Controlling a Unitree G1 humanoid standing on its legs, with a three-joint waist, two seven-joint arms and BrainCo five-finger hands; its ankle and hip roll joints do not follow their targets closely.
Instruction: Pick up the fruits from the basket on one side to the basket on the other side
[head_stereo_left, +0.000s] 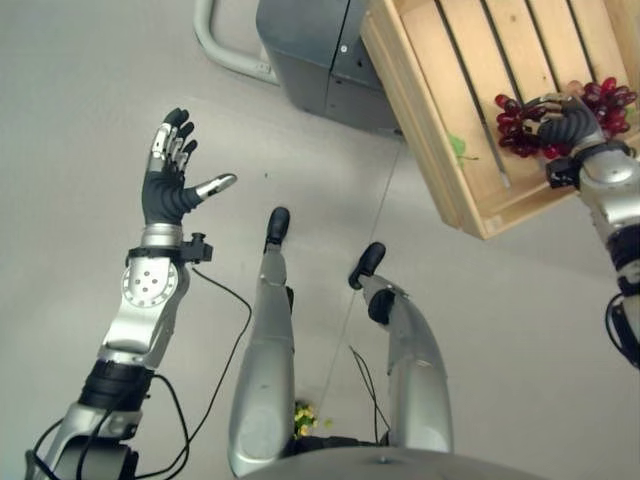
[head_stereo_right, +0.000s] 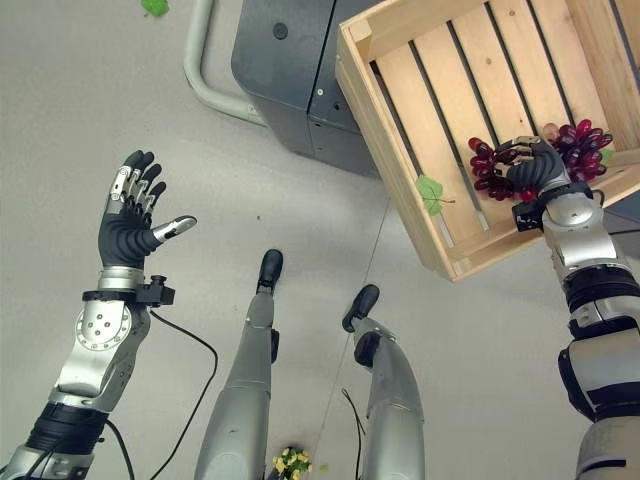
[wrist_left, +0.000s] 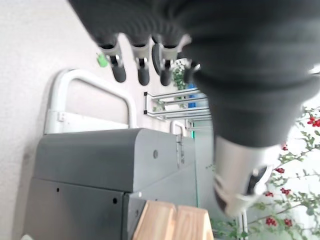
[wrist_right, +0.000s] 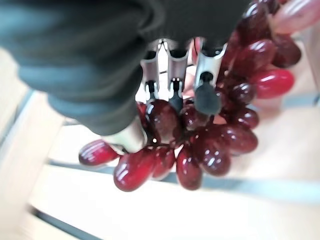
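Right hand (head_stereo_right: 535, 168) round grapes (head_stereo_right: 580, 140) over crate (head_stereo_right: 420, 120)

My right hand (head_stereo_right: 535, 170) sits inside the wooden crate (head_stereo_right: 420, 95), curled around the red grape bunch (head_stereo_right: 495, 165), with the crate's raised walls hemming it in on the near side and bare slats open further in. My left hand (head_stereo_left: 172, 170) hangs over open grey floor (head_stereo_left: 80, 90). The dark metal cabinet (head_stereo_left: 320, 55) and its curved tube frame (head_stereo_left: 225, 50) stand beside the crate.
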